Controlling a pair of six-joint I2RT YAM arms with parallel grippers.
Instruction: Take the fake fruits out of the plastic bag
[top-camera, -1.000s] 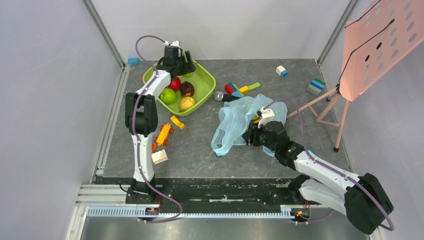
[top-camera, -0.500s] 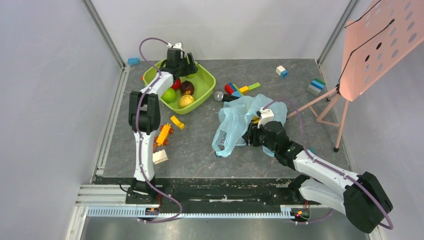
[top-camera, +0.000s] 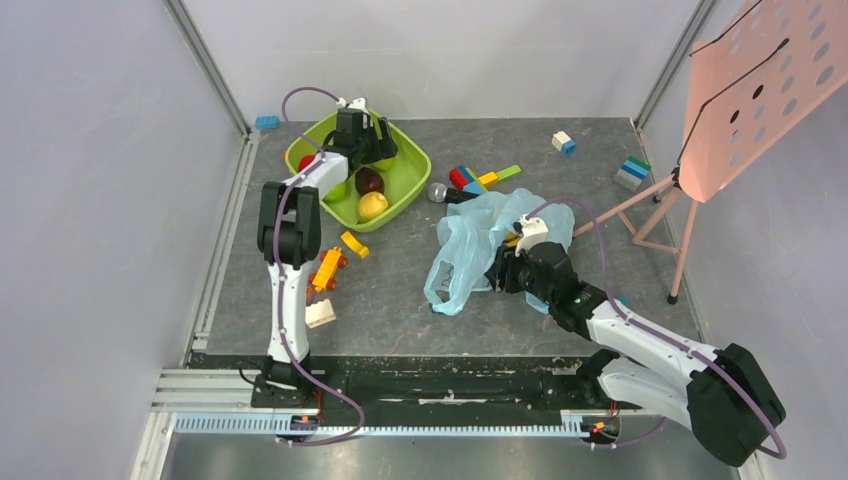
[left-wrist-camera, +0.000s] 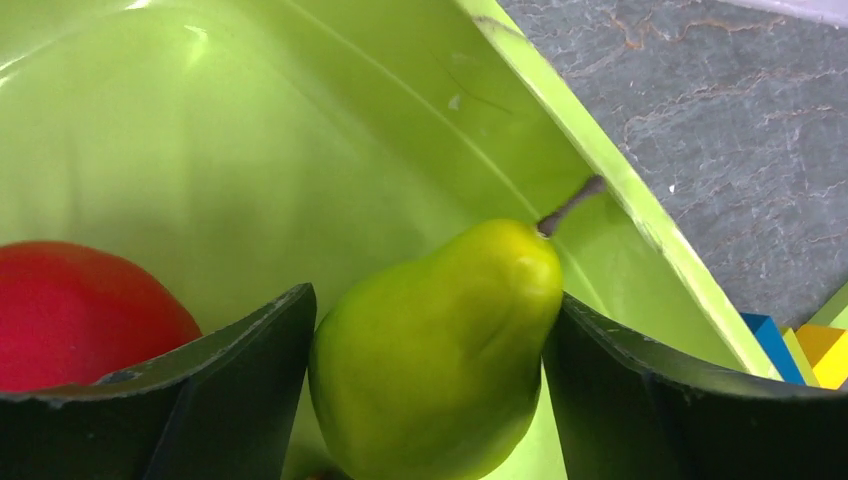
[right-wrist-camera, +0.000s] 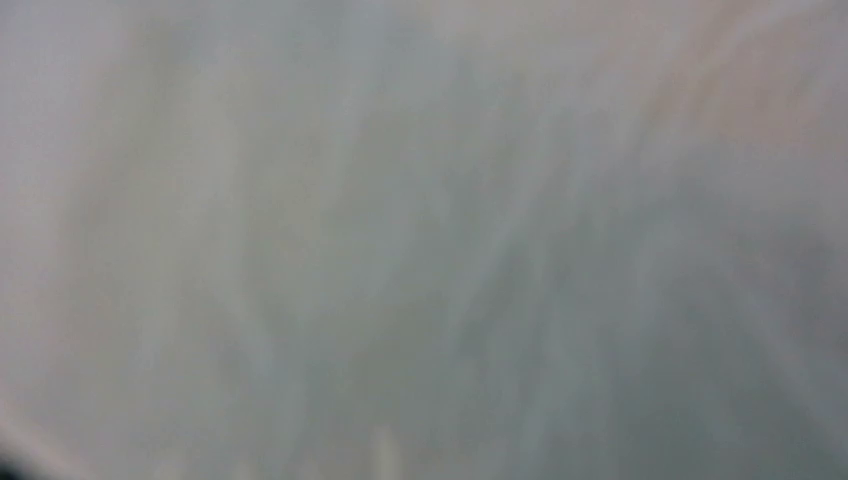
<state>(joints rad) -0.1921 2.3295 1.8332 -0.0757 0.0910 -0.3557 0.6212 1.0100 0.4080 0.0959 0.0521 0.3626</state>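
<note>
Jaws of the left gripper (top-camera: 366, 140) bracket a green pear (left-wrist-camera: 440, 350) from both sides, low inside the lime-green bowl (top-camera: 408, 172). Each finger looks to touch the pear's flank, but I cannot tell whether they are pressing it or letting it go. Low and within the walls seems the right place for a release, since a glossy round fruit let go from higher could bounce or roll out. Jaws of the right gripper (top-camera: 503, 272) are lost in the folds of the plastic bag (top-camera: 470, 235). Its wrist camera shows only a pale blur of plastic, so their state cannot be told. That arm seems placed to pin or hold up the bag while the other arm carries fruit away.

On the grey surface (top-camera: 400, 290) the bag lies crumpled right of centre, well apart from the bowl at the far left. The bowl looks like the drop-off: a dark red fruit (top-camera: 369, 181) and a yellow fruit (top-camera: 373, 206) lie in it, and a red fruit (left-wrist-camera: 80, 310) sits just beside the pear. A small yellow bit shows at the bag's edge near the right wrist; whether it is fruit or block, I cannot say. Loose building blocks (top-camera: 478, 178) lie just beyond the bag.
</note>
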